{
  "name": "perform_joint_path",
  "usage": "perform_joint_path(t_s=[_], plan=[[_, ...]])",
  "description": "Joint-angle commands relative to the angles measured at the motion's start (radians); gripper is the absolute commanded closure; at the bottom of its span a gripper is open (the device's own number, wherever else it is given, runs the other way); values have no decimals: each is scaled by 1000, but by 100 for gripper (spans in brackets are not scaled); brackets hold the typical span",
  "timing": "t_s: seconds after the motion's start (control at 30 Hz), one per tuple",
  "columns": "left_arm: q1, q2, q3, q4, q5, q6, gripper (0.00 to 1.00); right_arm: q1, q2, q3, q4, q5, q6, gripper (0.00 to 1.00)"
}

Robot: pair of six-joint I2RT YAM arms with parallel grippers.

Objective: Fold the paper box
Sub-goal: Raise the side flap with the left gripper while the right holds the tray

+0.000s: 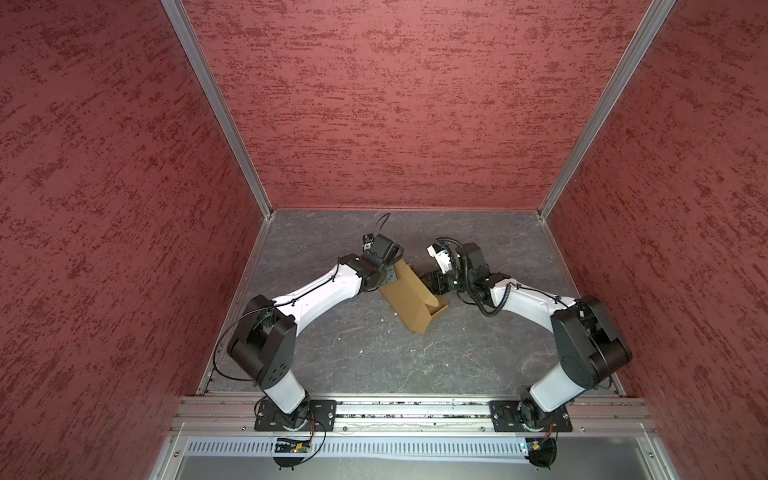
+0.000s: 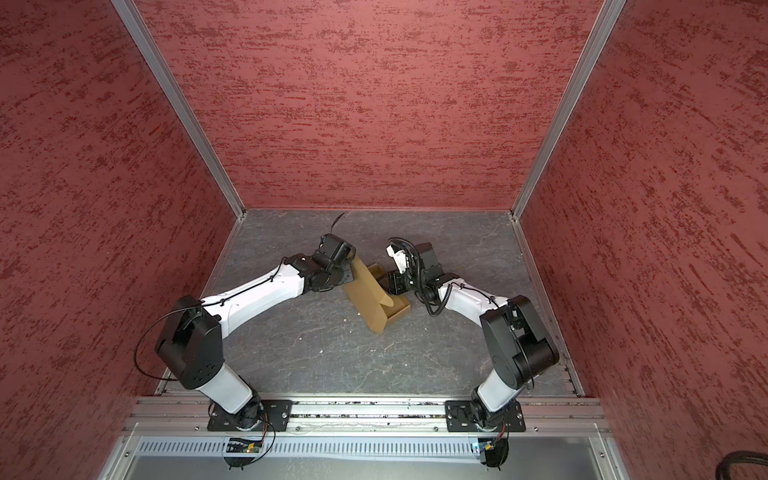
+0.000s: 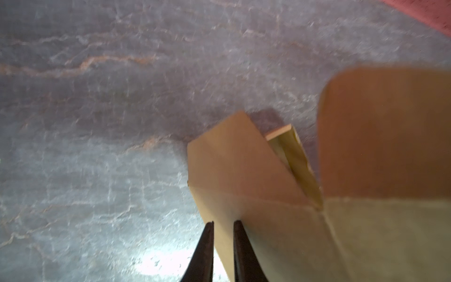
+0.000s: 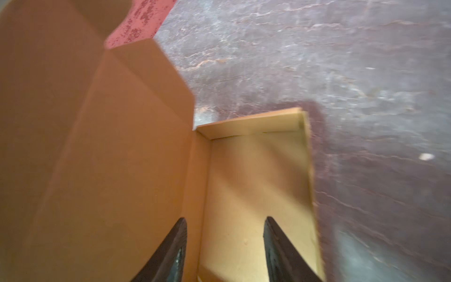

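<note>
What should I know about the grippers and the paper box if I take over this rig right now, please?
Grippers: left gripper has its fingers closed on the raised lid panel of the paper box. The right gripper is open, fingers apart above the tray near the lid's hinge, gripping nothing.
Place: the box sits mid-table, between the arms.
Done: the tray's walls stand up.
Left: the lid is not yet down; probably lower it and tuck its flaps in.

Glossy white link shells (image 1: 316, 291) alternate with matte black joint housings (image 1: 266, 345), black cables (image 1: 504, 297) tied alongside. Flat black rectangular base plates (image 1: 324, 409) sit beneath. The left gripper (image 3: 223, 222) has black, tapered fingers (image 3: 202, 256).
</note>
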Motion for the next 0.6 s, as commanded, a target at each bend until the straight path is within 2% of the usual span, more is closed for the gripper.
perform_joint_path(t_s=[0.0,0.57], plan=[[10,44,44,39,32,47,83,18,-11,-20,49,-25,20,48],[20,235,272,49,125,128,83,93,-19,-92,209,-26,123,50]])
